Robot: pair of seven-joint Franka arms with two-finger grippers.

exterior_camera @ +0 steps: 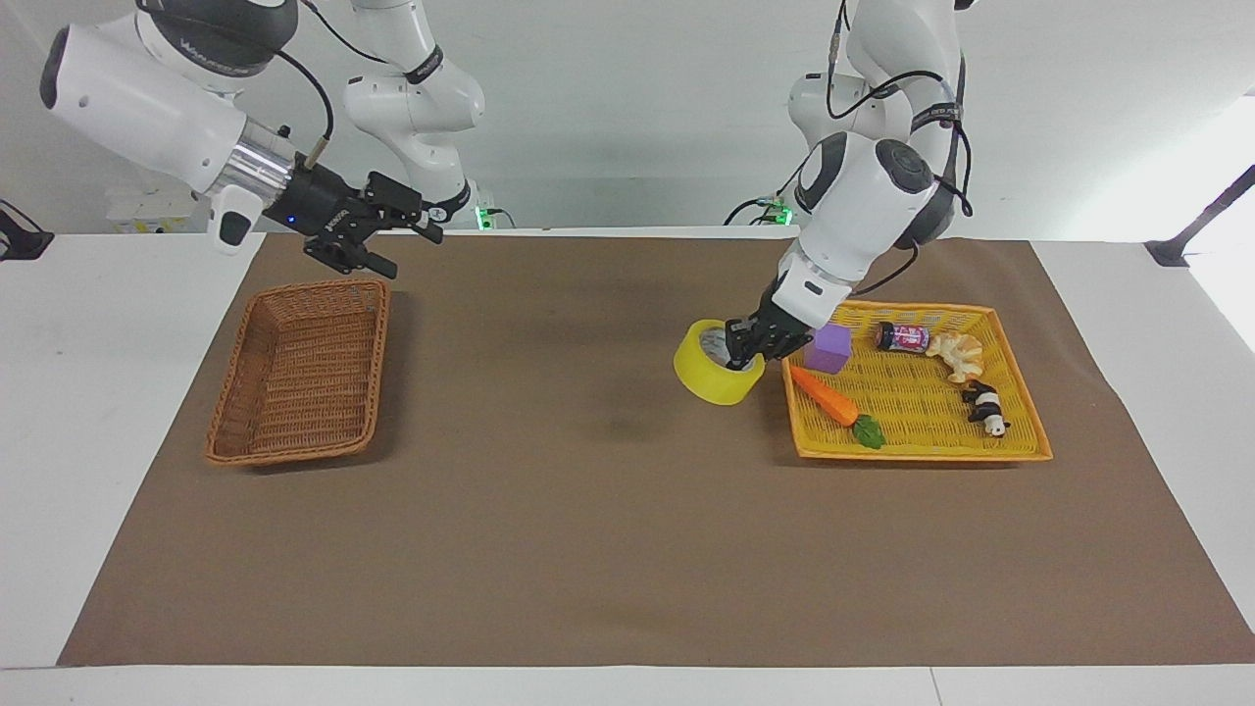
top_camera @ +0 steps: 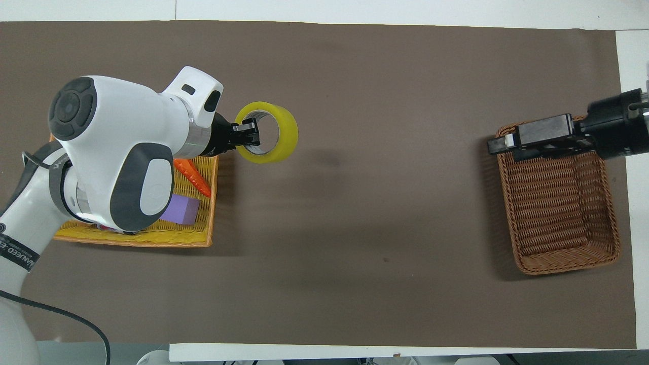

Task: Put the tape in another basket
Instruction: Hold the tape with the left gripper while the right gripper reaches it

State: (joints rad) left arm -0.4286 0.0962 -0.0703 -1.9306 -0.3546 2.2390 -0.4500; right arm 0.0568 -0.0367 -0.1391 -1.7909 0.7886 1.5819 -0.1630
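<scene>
A white table [exterior_camera: 59, 412] carries a brown mat [exterior_camera: 588, 529]; on it lie a wicker basket [exterior_camera: 299, 378] and a yellow basket [exterior_camera: 922, 446], well apart.

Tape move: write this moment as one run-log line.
left gripper: shut on tape, over mat | right gripper: open, over basket

Glossy translucent tape [exterior_camera: 713, 376], rough woven wicker basket [exterior_camera: 299, 373], matt brown paper mat [exterior_camera: 588, 529]
</scene>
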